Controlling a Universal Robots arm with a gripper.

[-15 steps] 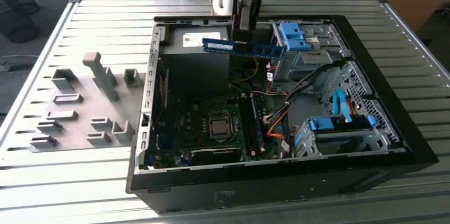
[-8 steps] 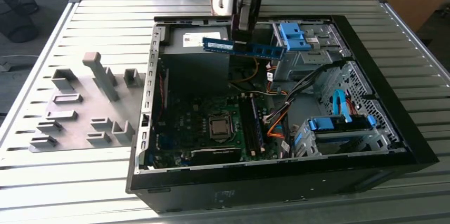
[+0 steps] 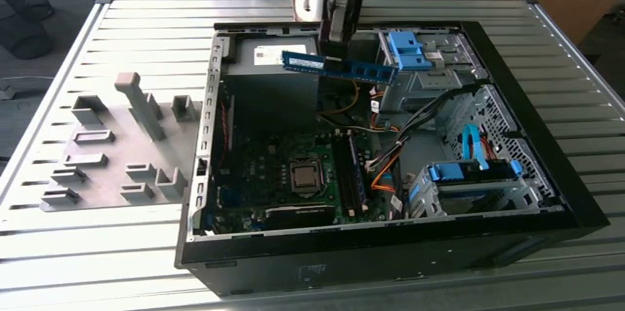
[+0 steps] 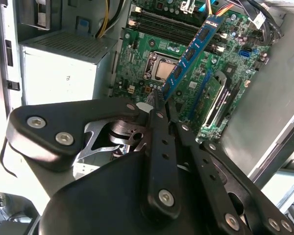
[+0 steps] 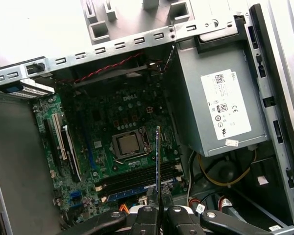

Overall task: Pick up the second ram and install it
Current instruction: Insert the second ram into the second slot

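Observation:
The second ram [image 3: 342,67], a long blue circuit-board stick with black chips, hangs level above the far part of the open computer case [image 3: 557,201]. My gripper [image 3: 334,53] is shut on it from above, near its middle. In the second wrist view the ram [image 4: 188,54] juts out from between the fingertips of the gripper [image 4: 161,105], over the green motherboard [image 4: 152,54]. In the first wrist view the ram [image 5: 158,156] shows edge-on, rising from the gripper [image 5: 158,211] above the long memory slots [image 5: 137,182] beside the processor socket [image 5: 129,144].
The grey power supply [image 5: 220,107] fills a corner of the case beside the motherboard. Blue drive brackets [image 3: 408,51] and orange cables [image 3: 383,161] sit toward the exterior view's right. Grey plastic holder blocks [image 3: 117,143] stand on the slatted table [image 3: 98,252] outside the case.

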